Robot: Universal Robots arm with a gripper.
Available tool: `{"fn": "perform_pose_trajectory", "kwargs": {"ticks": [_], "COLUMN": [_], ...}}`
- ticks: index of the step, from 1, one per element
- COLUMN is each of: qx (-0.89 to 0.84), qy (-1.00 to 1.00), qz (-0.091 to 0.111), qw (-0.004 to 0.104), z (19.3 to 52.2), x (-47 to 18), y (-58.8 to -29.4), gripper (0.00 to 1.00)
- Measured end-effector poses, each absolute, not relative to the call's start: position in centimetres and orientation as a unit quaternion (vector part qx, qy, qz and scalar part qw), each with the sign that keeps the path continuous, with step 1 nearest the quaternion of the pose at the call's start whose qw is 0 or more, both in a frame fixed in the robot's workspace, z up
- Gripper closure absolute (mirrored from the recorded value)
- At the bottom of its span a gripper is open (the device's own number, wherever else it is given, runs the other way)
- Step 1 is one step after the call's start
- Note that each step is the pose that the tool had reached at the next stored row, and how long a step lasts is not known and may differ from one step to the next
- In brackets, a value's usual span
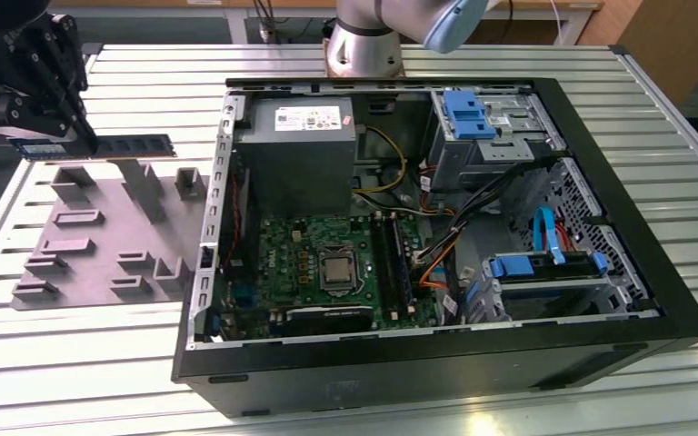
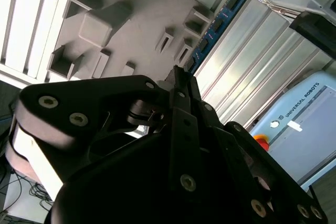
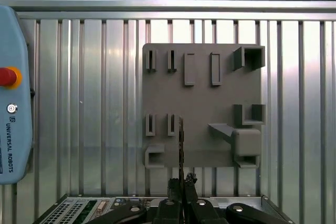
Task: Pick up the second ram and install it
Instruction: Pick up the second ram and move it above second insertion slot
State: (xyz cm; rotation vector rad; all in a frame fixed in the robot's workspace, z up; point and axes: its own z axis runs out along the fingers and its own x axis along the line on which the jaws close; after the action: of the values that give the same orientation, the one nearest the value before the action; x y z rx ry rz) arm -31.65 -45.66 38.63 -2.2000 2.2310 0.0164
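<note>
Carrying seems the step in hand: the gripper (image 1: pixel 58 134), fingers closed on the second ram (image 1: pixel 134 145), holds it just above the grey holder tray (image 1: pixel 94 245), beside the open computer case (image 1: pixel 676 313). Seating it would call for lining its edge with a motherboard slot (image 1: pixel 392 263).

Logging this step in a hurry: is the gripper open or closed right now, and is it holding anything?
Gripper: closed, holding the second ram near its middle.
</note>
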Motion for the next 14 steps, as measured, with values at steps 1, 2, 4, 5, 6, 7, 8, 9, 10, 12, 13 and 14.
{"fn": "perform_pose_trajectory", "kwargs": {"ticks": [1, 2, 4, 5, 6, 7, 8, 9, 10, 12, 13, 14], "qx": [-0.702, -0.702, -0.702, -0.702, -0.702, -0.702, -0.702, -0.702, -0.702, -0.702, -0.702, -0.702], "qy": [0.712, 0.712, 0.712, 0.712, 0.712, 0.712, 0.712, 0.712, 0.712, 0.712, 0.712, 0.712], "qz": [0.005, 0.005, 0.005, 0.005, 0.005, 0.005, 0.005, 0.005, 0.005, 0.005, 0.005, 0.005], "qw": [0.004, 0.004, 0.004, 0.004, 0.004, 0.004, 0.004, 0.004, 0.004, 0.004, 0.004, 0.004], "z": [38.6, 38.6, 38.6, 38.6, 38.6, 38.6, 38.6, 38.6, 38.6, 38.6, 38.6, 38.6], "x": [-31.6, -31.5, -31.3, -31.2, -31.1, -31.0, -30.9, -30.8, -30.7, -30.5, -30.4, -30.3], "y": [-45.7, -45.7, -45.7, -45.7, -45.7, -45.7, -45.7, -45.7, -45.7, -45.7, -45.7, -45.7], "gripper": [0.86, 0.86, 0.86, 0.86, 0.86, 0.86, 0.86, 0.86, 0.86, 0.86, 0.86, 0.86]}}
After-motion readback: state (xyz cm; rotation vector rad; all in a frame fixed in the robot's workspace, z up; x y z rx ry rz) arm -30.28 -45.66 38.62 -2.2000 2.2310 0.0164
